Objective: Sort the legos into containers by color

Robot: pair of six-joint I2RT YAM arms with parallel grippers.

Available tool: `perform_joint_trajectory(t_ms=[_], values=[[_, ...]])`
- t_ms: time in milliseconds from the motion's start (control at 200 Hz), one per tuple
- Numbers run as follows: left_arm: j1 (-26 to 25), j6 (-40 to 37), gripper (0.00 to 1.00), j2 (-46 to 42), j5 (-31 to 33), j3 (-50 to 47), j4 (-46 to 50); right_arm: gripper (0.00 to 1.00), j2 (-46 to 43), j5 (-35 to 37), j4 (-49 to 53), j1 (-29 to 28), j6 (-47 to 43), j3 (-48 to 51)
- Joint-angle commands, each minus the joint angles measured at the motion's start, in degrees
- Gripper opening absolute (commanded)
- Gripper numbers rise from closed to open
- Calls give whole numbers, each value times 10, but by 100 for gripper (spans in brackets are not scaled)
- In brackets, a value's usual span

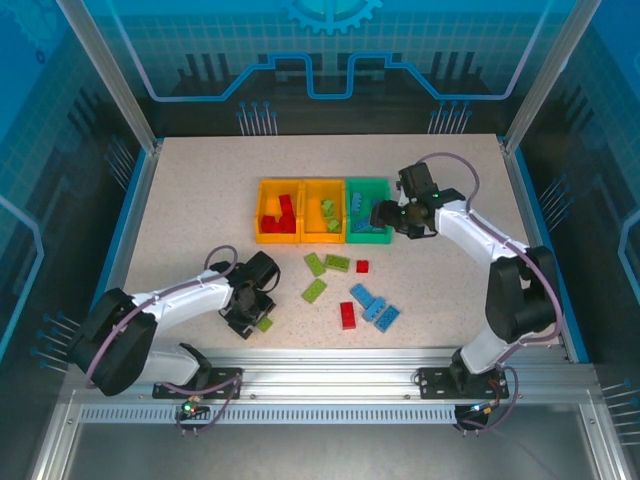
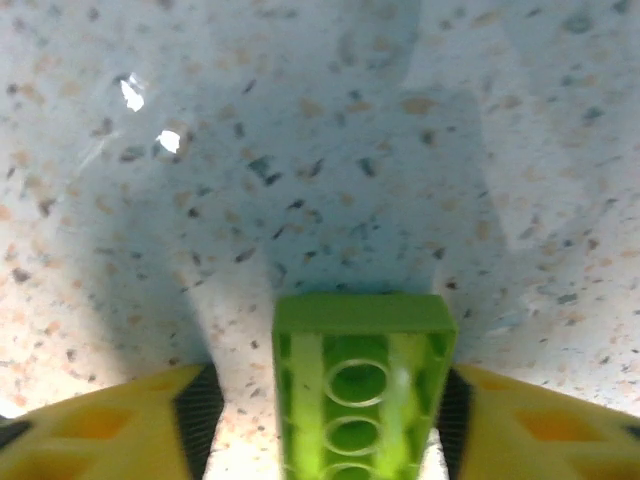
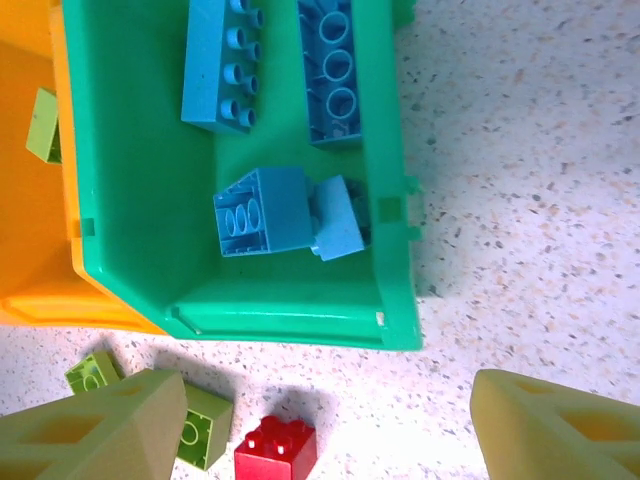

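Three bins stand in a row: an orange-yellow bin (image 1: 278,235) with red legos, a second orange-yellow bin (image 1: 323,236) with lime legos, and a green bin (image 1: 368,238) with blue legos (image 3: 262,210). My left gripper (image 1: 255,312) is low at the table, open, with a lime brick (image 2: 360,385) lying underside-up between its fingers. The brick is against the right pad (image 2: 452,405), with a gap to the left one. My right gripper (image 3: 330,440) hangs open and holds nothing, over the green bin's (image 3: 395,300) near right corner.
Loose legos lie in front of the bins: three lime (image 1: 315,264), two red (image 1: 347,315) and three blue (image 1: 375,308). A small red brick (image 3: 275,450) and a lime brick (image 3: 205,428) sit just outside the green bin. Raised rails border the table.
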State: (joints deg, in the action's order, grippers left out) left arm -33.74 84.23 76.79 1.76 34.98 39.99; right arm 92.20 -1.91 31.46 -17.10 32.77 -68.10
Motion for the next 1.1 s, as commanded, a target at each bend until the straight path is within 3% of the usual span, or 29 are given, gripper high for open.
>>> perform_joint_trajectory(t_ms=[0,100,270,650,900,1005,1096], values=[[2,-3,50,30,-13,-30,-182,77,-37,1,-5,16,4,20],[2,-9,49,28,-7,-27,-190,77,-48,2,-5,20,1,32],[3,-51,33,30,15,15,-185,77,-54,-1,-7,20,2,48],[19,-197,34,65,84,206,-106,77,-105,19,-10,-16,-3,104],[47,-358,35,194,64,419,-94,77,-130,19,-6,-19,14,148],[61,-384,36,260,31,486,-97,77,-145,20,-3,-23,22,156],[69,-389,42,314,-4,531,-98,77,-159,19,-3,-30,24,159]])
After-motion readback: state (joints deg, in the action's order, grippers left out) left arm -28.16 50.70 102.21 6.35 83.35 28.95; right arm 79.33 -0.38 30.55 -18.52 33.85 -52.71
